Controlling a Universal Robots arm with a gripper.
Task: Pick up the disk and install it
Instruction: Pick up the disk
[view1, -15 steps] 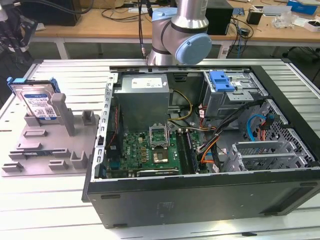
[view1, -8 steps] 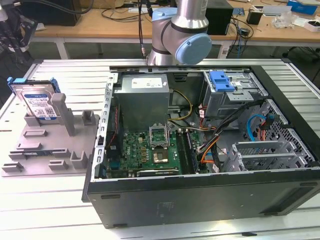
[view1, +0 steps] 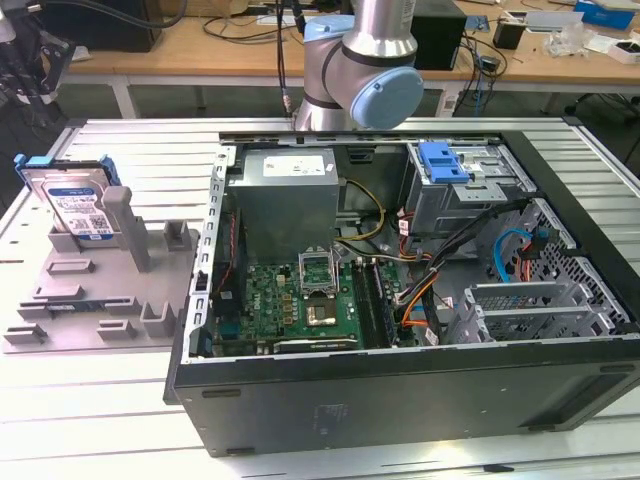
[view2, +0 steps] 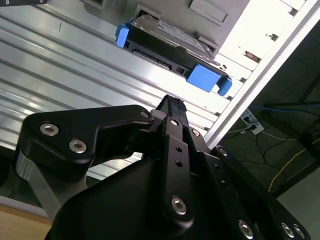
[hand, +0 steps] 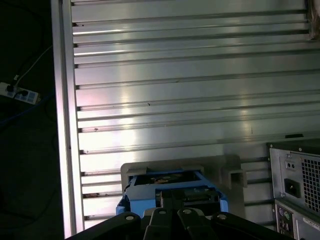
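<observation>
Gripper (view2: 169, 102) hangs apart from the disk (view2: 165, 44), claw shut and empty; disk sits propped upright on the gray fixture (view1: 95, 300) just beside the computer case (view1: 400, 405), probably rigid, dense, shock-sensitive, so I'd grip the blue carrier's side edges.

We see the arm (view1: 372, 30) as a silver metal tube running into a grey joint housing (view1: 335, 90) with a pale blue round cap (view1: 387, 100). In the second wrist view, our gripper (view2: 170, 102) is matte black, built of flat linkage bars (view2: 172, 160) pinned with silver socket-head screws (view2: 178, 205).
</observation>
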